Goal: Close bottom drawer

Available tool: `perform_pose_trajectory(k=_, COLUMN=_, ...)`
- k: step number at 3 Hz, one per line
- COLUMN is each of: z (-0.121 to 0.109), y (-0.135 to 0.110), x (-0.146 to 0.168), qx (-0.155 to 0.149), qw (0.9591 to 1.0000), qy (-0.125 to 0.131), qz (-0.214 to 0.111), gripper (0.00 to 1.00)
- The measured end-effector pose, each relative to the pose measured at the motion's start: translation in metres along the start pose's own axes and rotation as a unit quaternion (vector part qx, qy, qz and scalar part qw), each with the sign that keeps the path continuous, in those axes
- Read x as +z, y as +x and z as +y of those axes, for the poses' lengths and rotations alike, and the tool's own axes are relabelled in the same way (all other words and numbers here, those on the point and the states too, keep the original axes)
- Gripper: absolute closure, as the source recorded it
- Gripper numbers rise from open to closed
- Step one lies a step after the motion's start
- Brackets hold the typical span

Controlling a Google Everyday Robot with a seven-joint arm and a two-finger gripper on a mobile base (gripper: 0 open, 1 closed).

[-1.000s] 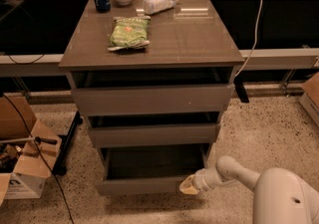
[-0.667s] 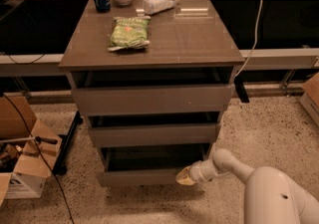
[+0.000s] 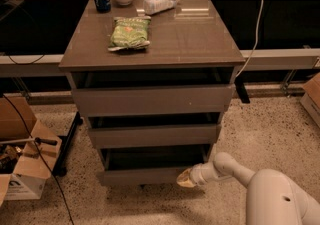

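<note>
Since 1 s ago the bottom drawer [image 3: 145,175] has slid further in: less of its dark box shows behind the front, and the gripper [image 3: 184,180] has gone in w/ it. Drawer's not home yet tho. A dark strip of open box shows between its front and the middle drawer [image 3: 152,135] above, so the front sits proud of the cabinet [image 3: 75,76] body.

Gripper is low down, tip at or against the right end (as seen) of the bottom drawer's front, w/ the arm reaching in from the lower right corner. Fingers look pressed together into one pale wedge, no gap seen, nothing held btwn them. I'd judge they're used as a pusher, not a clamp.

Key relation: drawer front lies to the view's left of the tip and just beyond it, twds the cabinet. Front's long axis runs left-right across the view, parallel to the fronts above. It faces out twds the camera, and travel is at right angles to that axis, straight back into the carcass. Only one arm, so no choice there. Contact is at the end, not mid-front, so the push is off-centre and the drawer could rack or bind on its runners, prob minor. Next move, in my view: press straight back till the front sits flush under the middle drawer
</note>
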State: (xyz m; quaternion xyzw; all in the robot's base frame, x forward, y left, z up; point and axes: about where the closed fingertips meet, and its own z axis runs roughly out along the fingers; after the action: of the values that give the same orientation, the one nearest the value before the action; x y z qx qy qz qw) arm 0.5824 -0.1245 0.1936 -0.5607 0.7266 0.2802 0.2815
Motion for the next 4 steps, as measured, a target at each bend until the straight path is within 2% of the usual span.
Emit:
perform_pose_trajectory(k=1, z=-0.012, y=0.005, x=0.010, qx=-0.014, qw=0.9983, qy=0.036, qz=-0.043, gripper=1.00)
perform_pose_trajectory(k=2, z=-0.046, y=0.003, x=0.003, qx=-0.044, qw=0.9931, qy=0.079, qz=-0.074, gripper=0.81)
perform_pose_trajectory(k=4, z=-0.044, y=0.002, x=0.006, qx=-0.044, qw=0.9932, qy=0.077, qz=-0.075, gripper=0.35)
